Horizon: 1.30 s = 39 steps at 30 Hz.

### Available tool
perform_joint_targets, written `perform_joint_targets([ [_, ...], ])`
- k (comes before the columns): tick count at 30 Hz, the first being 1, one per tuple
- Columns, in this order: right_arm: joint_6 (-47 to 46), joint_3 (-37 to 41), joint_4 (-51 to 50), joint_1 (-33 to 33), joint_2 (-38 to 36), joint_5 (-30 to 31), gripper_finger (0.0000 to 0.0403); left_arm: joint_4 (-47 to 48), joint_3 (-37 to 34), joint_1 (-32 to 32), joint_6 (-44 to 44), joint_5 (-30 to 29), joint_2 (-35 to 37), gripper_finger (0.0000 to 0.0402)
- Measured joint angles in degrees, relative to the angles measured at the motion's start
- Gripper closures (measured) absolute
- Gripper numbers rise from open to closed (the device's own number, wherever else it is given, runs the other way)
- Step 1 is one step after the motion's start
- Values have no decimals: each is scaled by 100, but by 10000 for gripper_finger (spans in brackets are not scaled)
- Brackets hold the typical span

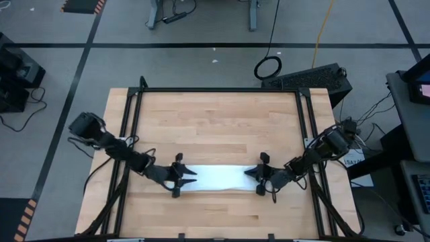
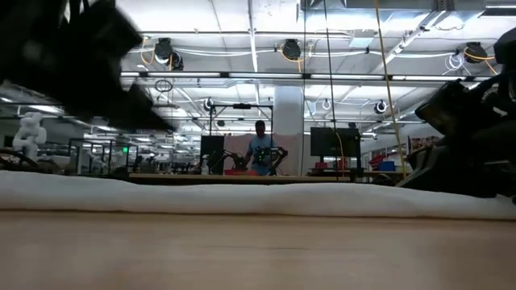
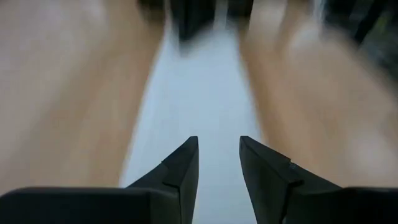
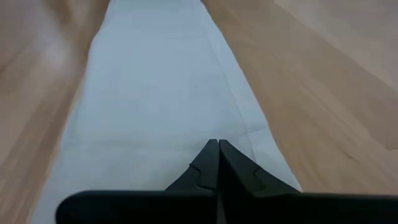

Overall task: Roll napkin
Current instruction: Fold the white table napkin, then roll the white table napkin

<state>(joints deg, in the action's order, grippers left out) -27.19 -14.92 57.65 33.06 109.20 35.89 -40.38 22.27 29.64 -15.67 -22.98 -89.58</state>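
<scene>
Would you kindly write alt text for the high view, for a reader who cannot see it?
A white napkin, folded into a long strip, lies on the wooden table with a dark robot gripper at each end. The left gripper is open at the strip's left end; the right gripper is shut at its right end.

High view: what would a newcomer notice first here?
First, the white napkin, folded into a long strip across the near part of the wooden table. Next, the two dark grippers at its ends: the left gripper with fingers apart, the right gripper with fingers shut.
</scene>
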Motion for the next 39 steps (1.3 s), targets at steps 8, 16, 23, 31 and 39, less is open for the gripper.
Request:
perform_joint_targets([
  [8,408,86,-358,37,-799,-278,403,460,-226,125,-1175,44,-556,279],
  [16,776,-386,530,-128,-1388,-201,403,-38,-100,-17,-138,-24,123,279],
  [23,1018,-1990,-48,-197,-285,-646,403,-770,-82,-190,418,269,-61,279],
  [31,866,-2815,473,-261,1447,-764,403,-901,-83,-124,20,474,-716,279],
  [39,586,-2829,1451,-296,1904,-1015,403,-315,-199,-73,-525,388,-1023,279],
])
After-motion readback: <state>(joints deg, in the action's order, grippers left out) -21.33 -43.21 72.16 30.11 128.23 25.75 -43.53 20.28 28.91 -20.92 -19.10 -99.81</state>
